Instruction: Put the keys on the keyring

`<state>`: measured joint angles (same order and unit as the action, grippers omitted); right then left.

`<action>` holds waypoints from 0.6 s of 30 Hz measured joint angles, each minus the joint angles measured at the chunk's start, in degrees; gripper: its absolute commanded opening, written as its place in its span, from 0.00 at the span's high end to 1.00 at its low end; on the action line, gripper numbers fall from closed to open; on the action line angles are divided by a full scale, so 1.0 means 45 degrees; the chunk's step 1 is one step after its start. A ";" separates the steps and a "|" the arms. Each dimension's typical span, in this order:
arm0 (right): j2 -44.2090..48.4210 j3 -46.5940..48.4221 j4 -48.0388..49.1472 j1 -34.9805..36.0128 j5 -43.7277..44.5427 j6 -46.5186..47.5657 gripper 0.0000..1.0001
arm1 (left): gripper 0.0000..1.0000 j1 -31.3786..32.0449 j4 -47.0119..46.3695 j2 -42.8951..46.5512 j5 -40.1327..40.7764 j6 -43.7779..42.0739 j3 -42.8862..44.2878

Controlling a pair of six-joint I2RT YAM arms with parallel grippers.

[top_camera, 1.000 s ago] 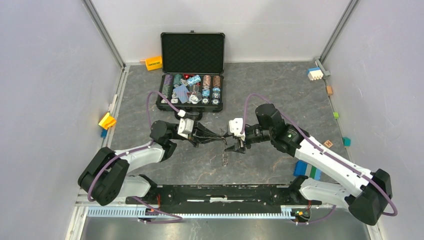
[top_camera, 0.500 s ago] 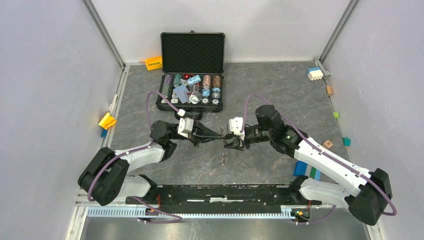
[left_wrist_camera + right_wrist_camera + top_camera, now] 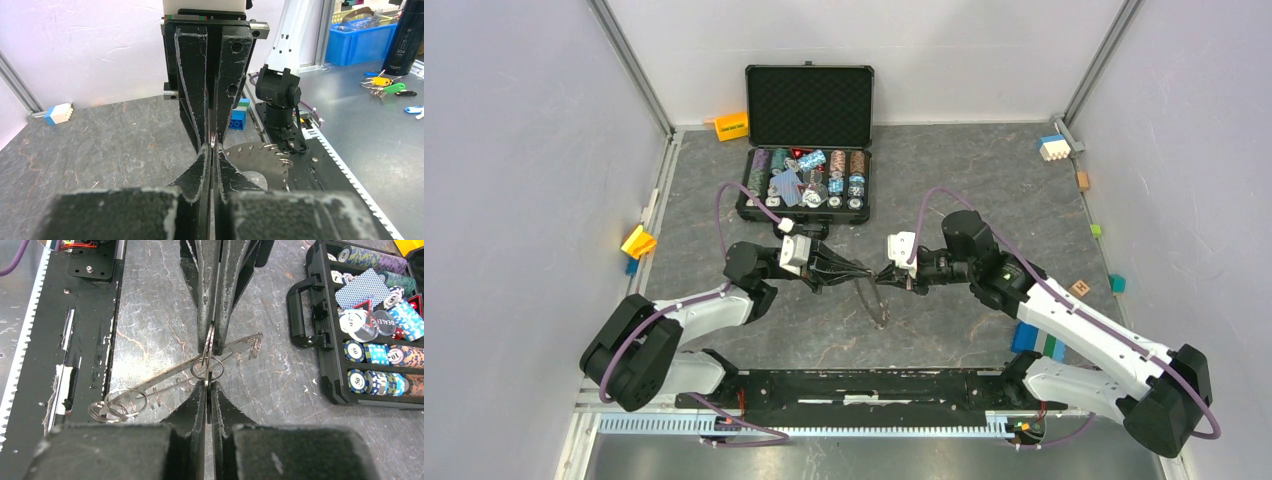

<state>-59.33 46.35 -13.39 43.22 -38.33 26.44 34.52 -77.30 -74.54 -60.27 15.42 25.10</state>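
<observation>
Watching the pinch point now: your left gripper (image 3: 210, 152) and right gripper (image 3: 208, 387) meet tip to tip above the table (image 3: 150, 315), both sets of jaws squeezed fully together with no gap showing. The keyring (image 3: 250, 155) hangs edge-on between them, slanting down toward the arm bases. The left looks clamped on its toothed rim, though the wrist views don't make that certain. A small wire-thin key (image 3: 207, 367) sits right at the right's tips, and I judge the right is closed on it. More keys (image 3: 120, 405) dangle at the ring's low end. Here's your trouble: each hold is a sliver of thin metal between flat pads. Any twist or tug from one arm can lever the ring out of the other arm's grip, and its hanging weight pulls the same way. Let the right go before the key is truly hooked and it drops to the table, hard to pick up flat. Push the tips closer and the fingers jam against each other and skid off. A jerk could also swing the ring and shake the hanging keys loose. From above the key is too small to see, so trust the right wrist view.
</observation>
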 measured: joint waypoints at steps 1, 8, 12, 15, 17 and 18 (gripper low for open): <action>0.0029 0.0000 -0.0034 -0.0005 0.0019 0.0000 0.97 | 0.98 0.0000 0.0000 -0.0005 0.0000 0.0000 0.0000; 0.0049 0.0000 -0.0238 -0.0024 0.0121 0.0063 1.00 | 0.98 0.0000 0.0044 -0.0097 -0.0058 -0.0010 0.0000; 0.0097 0.0005 -0.0389 -0.0024 0.0199 0.0151 1.00 | 0.98 0.0000 0.0136 -0.0117 -0.0083 -0.0019 0.0000; 0.0194 0.0010 -0.0549 -0.0024 0.0233 0.0243 1.00 | 0.98 0.0000 0.0209 -0.0117 -0.0097 -0.0117 0.0000; 0.0277 0.0010 -0.0665 -0.0024 0.0243 0.0301 1.00 | 0.98 0.0000 0.0238 -0.0117 -0.0107 -0.0175 0.0000; 0.0311 0.0019 -0.0719 -0.0024 0.0238 0.0330 1.00 | 0.98 0.0000 0.0262 -0.0117 -0.0112 -0.0209 0.0000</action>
<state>-57.93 46.44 -16.62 43.11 -37.26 27.92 34.52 -76.12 -75.07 -60.77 14.48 25.10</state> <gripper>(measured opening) 0.017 0.043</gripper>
